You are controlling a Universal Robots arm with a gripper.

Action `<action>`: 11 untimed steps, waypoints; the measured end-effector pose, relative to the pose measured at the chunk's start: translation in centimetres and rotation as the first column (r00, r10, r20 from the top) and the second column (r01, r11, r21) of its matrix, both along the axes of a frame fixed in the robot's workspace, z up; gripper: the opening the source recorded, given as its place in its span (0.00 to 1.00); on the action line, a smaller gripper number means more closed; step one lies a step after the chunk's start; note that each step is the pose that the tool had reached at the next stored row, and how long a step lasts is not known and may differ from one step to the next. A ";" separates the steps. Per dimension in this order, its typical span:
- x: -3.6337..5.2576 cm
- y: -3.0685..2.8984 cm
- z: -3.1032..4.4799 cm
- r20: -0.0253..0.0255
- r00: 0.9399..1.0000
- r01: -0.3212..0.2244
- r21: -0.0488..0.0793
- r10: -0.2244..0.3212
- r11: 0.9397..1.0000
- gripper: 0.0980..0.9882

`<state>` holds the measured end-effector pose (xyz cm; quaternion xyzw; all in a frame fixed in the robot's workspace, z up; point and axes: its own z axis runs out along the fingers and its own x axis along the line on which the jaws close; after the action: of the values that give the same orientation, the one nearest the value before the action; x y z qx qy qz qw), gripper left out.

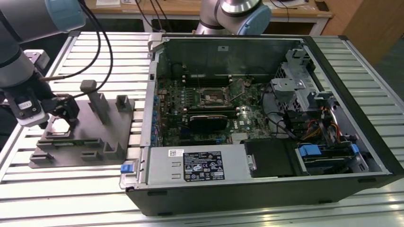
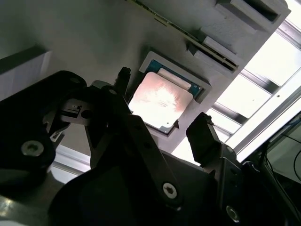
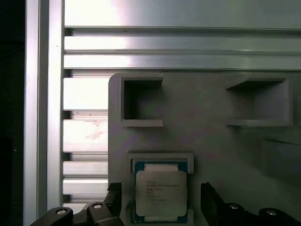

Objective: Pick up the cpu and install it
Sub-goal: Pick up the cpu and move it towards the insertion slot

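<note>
The cpu (image 3: 161, 192), a near-square chip with a pale silver lid and a blue-green rim, lies flat and face up in a tray (image 3: 207, 136) pocket, its edges parallel to the pocket's. The hand (image 3: 161, 200) straddles it, fingers apart.

Grey arm (image 1: 16, 61) is leaning in at the exterior view's left (blue joint cap up top), with the wrist (image 1: 25, 106) bending downward. The black gripper (image 1: 61, 112) is pointing straight down. The fingers (image 2: 203, 134) are standing wide apart in both wrist views, with the fingertips (image 3: 210, 195) gripping nothing.
</note>
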<state>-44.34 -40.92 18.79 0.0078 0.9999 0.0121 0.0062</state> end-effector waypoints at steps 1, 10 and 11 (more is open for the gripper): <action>0.00 0.00 -0.07 0.000 1.000 0.000 0.000 0.000 1.000 0.75; 0.00 0.15 -0.36 0.000 1.000 -0.014 0.000 0.014 1.000 0.66; -0.02 0.16 -0.38 0.000 1.000 -0.018 0.000 0.018 1.000 0.66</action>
<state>-44.35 -40.76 18.41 -0.0010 0.9999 0.0122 0.0062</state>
